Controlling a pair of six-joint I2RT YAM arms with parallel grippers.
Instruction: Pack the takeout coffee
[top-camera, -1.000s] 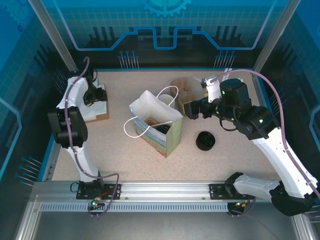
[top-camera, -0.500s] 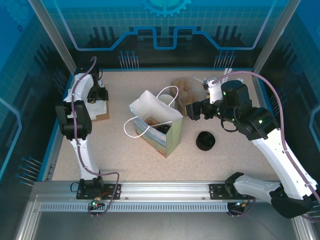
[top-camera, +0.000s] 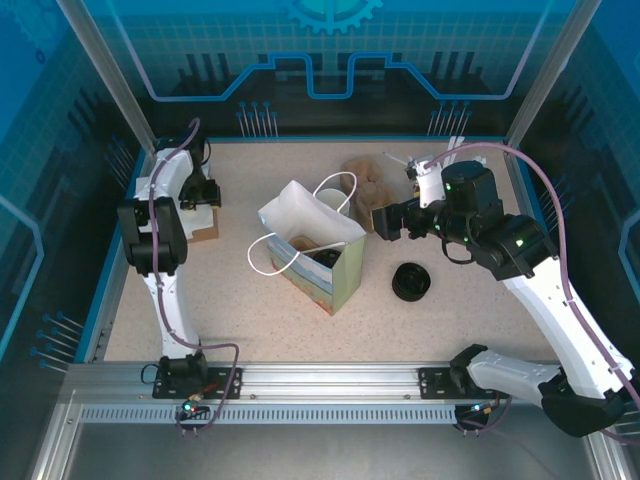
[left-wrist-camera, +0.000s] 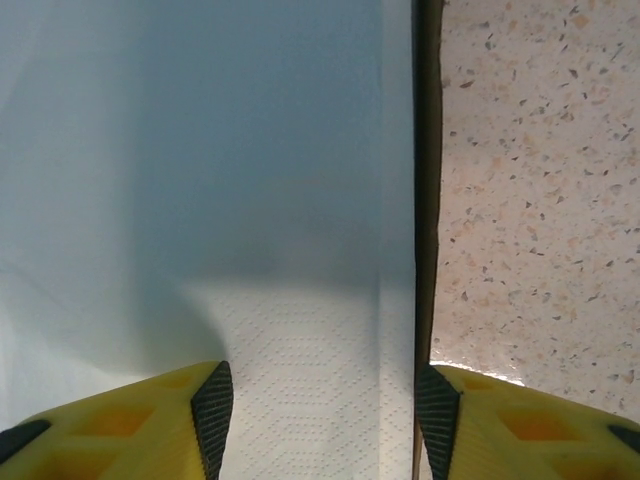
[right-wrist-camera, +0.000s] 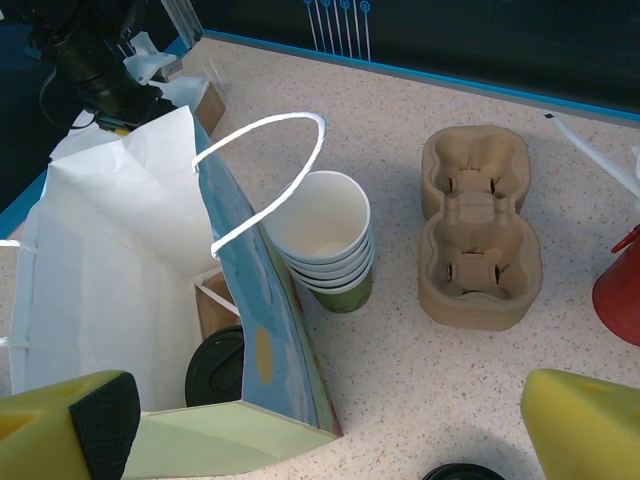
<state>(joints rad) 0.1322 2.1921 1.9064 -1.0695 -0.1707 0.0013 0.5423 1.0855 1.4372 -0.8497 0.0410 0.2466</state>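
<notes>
The table (top-camera: 260, 330) was beige with fine brown speckles. The paper bag (right-wrist-camera: 110, 260) was white inside and blue fading to pale green outside, with white loop handles (right-wrist-camera: 268, 140). The stacked cups (right-wrist-camera: 322, 215) were cream-white, the lowest cup (right-wrist-camera: 352, 292) olive green. The cup carrier (right-wrist-camera: 480, 240) was tan, the lids (top-camera: 411, 282) black, and the left gripper (left-wrist-camera: 325, 425) yellow with black pads (left-wrist-camera: 212, 410).

Around the right gripper (right-wrist-camera: 330, 435)
Paper bag (right-wrist-camera: 120, 250) ahead-left, lidded cup (right-wrist-camera: 213, 368) inside; cup stack (right-wrist-camera: 325, 240) beside it, cup carrier (right-wrist-camera: 480, 240) further right.
</notes>
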